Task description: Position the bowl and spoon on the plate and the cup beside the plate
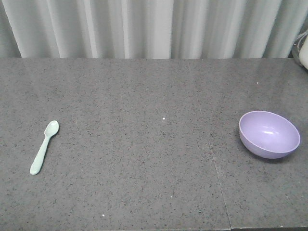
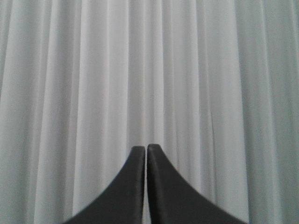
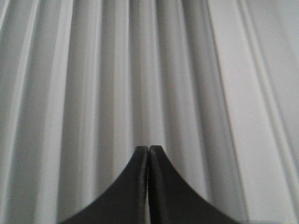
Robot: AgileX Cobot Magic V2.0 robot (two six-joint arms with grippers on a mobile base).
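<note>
One bowl [image 1: 269,134], one spoon [image 1: 43,149].

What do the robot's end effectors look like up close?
Both look alike: the left end effector and right end effector each have two matte black fingers, broad at the base and curving up to narrow tips. No cables or markings show.

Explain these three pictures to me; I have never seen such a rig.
It is a robot with two arms. The wide picture looks from its front onto a grey table: a mint-green spoon lies at the picture's left, a purple bowl stands at its right. The other two pictures come from cameras on the wrists. The black shapes are the left arm's fingers and the right arm's fingers, both pressed shut, holding nothing, pointing at a white curtain.
</note>
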